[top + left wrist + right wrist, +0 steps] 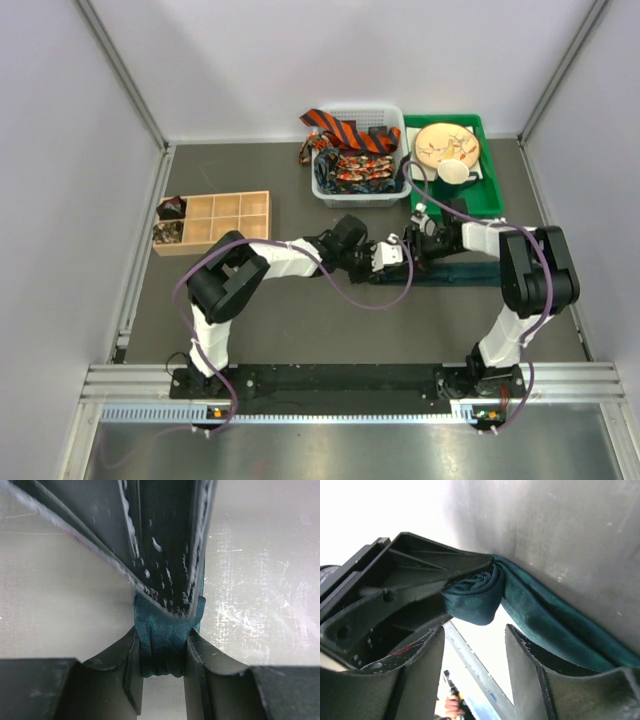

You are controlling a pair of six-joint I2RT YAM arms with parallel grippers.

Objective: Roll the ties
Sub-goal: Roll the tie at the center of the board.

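Left gripper [162, 650] pinches the rolled teal tie [470, 605]; right gripper [475, 640] looks spread, off it. Tail trailing toward 4 o'clock could tug the roll loose.

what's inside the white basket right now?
Ties. An orange-and-black striped tie drapes over the back rim of the white basket, and dark red-patterned ties are heaped inside. Anything beneath that heap, and the basket floor, is covered.
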